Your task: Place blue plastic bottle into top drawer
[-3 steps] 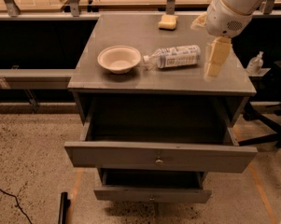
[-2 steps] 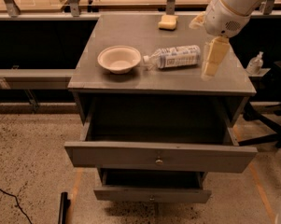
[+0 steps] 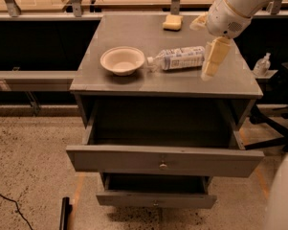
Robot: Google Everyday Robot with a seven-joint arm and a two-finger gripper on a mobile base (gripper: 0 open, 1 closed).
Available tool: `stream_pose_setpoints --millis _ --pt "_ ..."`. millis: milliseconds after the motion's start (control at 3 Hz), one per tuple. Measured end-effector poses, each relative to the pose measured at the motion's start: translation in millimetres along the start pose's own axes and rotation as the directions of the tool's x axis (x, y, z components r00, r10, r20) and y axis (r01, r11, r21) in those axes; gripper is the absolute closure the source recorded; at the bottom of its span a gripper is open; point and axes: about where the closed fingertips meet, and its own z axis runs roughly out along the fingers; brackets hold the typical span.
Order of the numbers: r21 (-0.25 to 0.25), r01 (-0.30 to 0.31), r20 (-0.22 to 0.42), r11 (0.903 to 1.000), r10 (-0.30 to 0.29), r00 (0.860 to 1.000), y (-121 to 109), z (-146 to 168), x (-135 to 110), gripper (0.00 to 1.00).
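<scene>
The blue plastic bottle [image 3: 178,58] lies on its side on top of the grey cabinet [image 3: 134,32], cap pointing left toward a white bowl [image 3: 123,60]. My gripper [image 3: 205,47] hangs from the white arm at the upper right, open and empty, just at the bottle's right end. One pale yellow finger [image 3: 213,57] points down beside the bottle's base. The top drawer [image 3: 162,160] is pulled out toward me, and its inside looks bare.
A yellow sponge [image 3: 172,22] lies at the back of the cabinet top. The smaller lower drawer [image 3: 155,198] is slightly open. A small clear pump bottle [image 3: 261,64] stands on a ledge to the right. A black object [image 3: 64,214] and a cable lie on the floor.
My gripper has shifted slightly left, closer to the bottle's right end. The bottle, the bowl and the drawers have not moved.
</scene>
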Motion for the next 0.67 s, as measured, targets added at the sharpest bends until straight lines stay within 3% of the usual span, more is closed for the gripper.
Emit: stream_pose_setpoints --millis 667 --pt "0.029 0.005 0.023 0.9996 -0.006 1.000 -45.9 24.9 10.5 0.00"
